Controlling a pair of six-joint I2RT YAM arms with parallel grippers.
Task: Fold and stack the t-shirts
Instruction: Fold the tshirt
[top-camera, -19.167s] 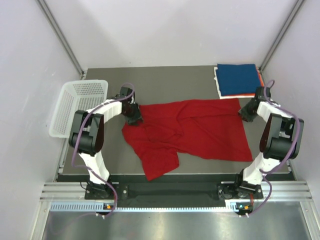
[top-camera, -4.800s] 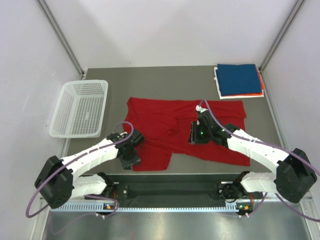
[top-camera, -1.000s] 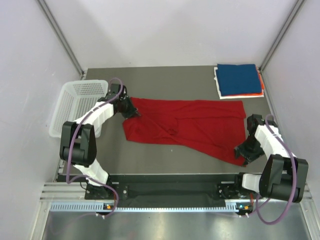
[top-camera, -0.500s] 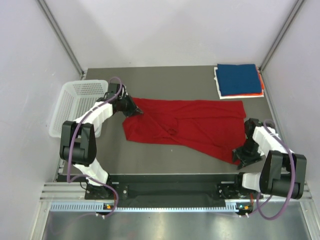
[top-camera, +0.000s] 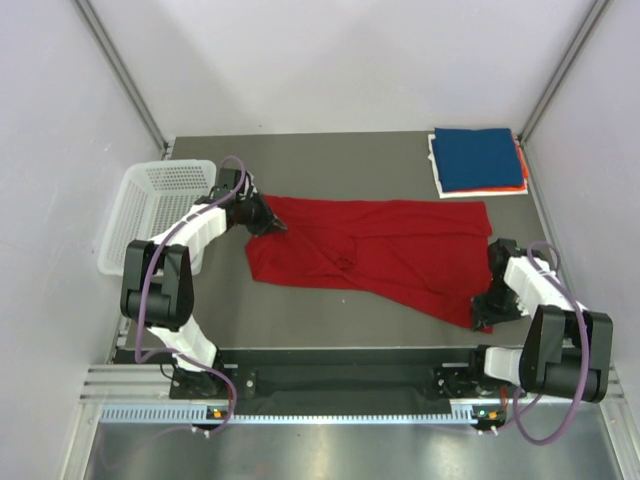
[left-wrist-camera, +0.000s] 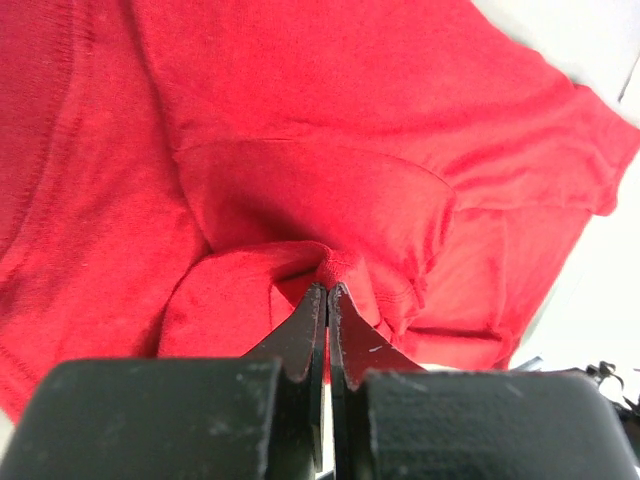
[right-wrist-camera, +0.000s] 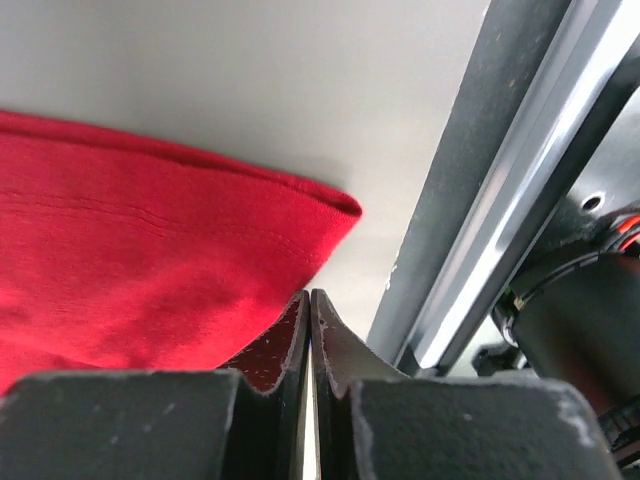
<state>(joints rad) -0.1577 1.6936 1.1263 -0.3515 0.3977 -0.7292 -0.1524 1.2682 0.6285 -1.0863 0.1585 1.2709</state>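
The red t-shirt (top-camera: 380, 250) lies spread across the middle of the table, rumpled and slanting toward the near right. My left gripper (top-camera: 268, 224) is shut on a bunched fold at its far left corner (left-wrist-camera: 327, 288). My right gripper (top-camera: 481, 320) is shut at the shirt's near right corner. In the right wrist view its closed tips (right-wrist-camera: 310, 293) meet the hem of the red cloth (right-wrist-camera: 130, 230), and no cloth shows between them. A folded dark blue t-shirt (top-camera: 480, 158) tops a stack at the far right, with orange (top-camera: 522, 172) and white (top-camera: 436, 172) edges showing beneath it.
A white mesh basket (top-camera: 165, 215) hangs over the table's left edge, just behind the left arm. The table's metal side rail (right-wrist-camera: 500, 180) runs close to the right gripper. Grey walls enclose the table on three sides.
The right gripper's jaws have gone from open to shut at the shirt's near right corner. The left gripper has risen and the shirt has shifted.
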